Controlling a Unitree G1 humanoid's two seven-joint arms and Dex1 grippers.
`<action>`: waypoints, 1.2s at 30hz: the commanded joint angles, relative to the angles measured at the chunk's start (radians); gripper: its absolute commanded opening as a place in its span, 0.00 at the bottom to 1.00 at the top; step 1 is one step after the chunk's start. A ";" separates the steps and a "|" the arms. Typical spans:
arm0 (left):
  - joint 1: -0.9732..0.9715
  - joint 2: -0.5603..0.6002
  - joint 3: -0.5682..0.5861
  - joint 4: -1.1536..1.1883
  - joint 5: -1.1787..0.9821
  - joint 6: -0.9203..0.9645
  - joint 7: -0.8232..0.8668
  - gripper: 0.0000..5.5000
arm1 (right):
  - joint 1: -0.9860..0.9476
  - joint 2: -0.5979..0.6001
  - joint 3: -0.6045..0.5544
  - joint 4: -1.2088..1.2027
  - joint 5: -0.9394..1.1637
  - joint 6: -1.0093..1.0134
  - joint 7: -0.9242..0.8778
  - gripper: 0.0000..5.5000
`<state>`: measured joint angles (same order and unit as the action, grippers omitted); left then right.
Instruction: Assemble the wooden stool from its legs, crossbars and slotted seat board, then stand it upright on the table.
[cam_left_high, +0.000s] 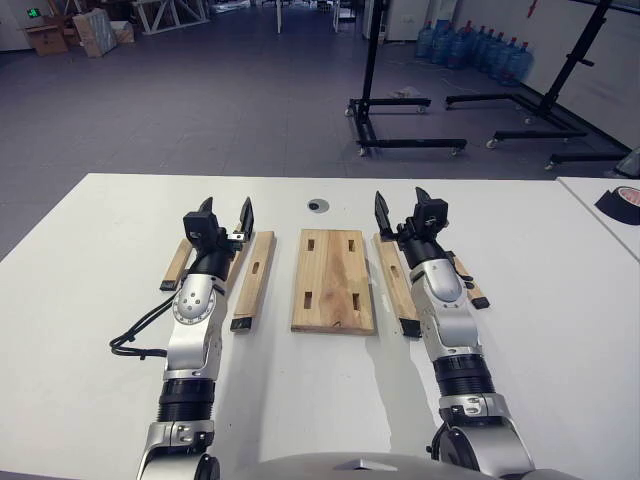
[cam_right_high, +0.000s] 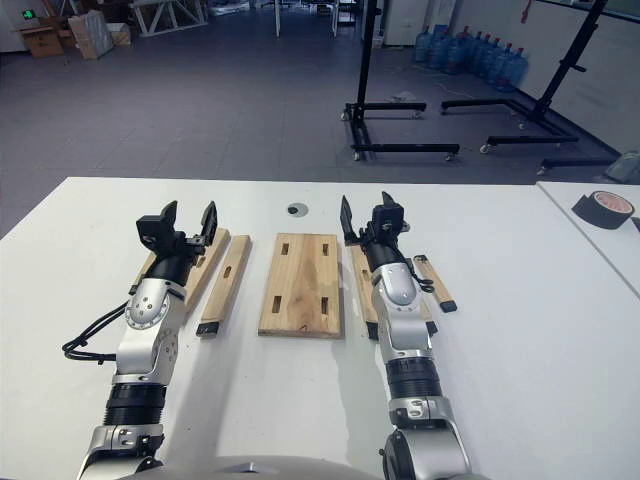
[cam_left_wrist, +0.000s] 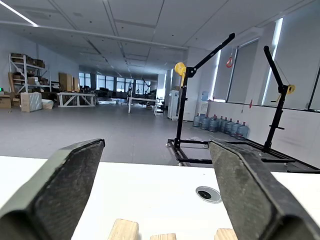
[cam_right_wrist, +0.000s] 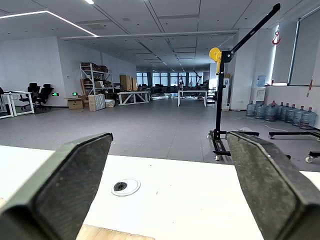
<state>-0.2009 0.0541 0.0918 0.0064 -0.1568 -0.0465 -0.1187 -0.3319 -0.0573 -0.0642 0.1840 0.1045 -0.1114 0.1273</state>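
- Wooden slotted seat board lies flat in the middle of the white table, all four of its slots bare.
- Left gripper hovers with its fingers spread wide, holding nothing, above the wooden pieces left of the board.
- A long slotted bar lies between the left arm and the board. An outer bar lies on the arm's far side.
- Right gripper is likewise spread wide and empty, above a right-hand bar just beside the board's right edge.
- A short piece lies farther right.
- A round grommet sits in the table beyond the board.
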 joint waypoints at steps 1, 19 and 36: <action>-0.012 -0.019 0.002 -0.008 0.016 0.013 0.044 0.69 | 0.013 -0.016 -0.004 -0.008 0.000 0.020 0.007 0.76; -0.053 0.006 -0.028 0.065 0.158 -0.022 0.135 0.69 | -0.020 -0.010 0.011 0.035 -0.017 0.013 0.006 0.76; -0.002 -0.030 -0.026 0.033 0.068 -0.029 0.076 0.69 | -0.008 -0.004 -0.013 -0.006 0.024 0.058 0.007 0.76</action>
<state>-0.2176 0.0272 0.0720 0.0489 -0.0894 -0.0716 -0.0413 -0.3430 -0.0532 -0.0787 0.1867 0.1273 -0.0731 0.1286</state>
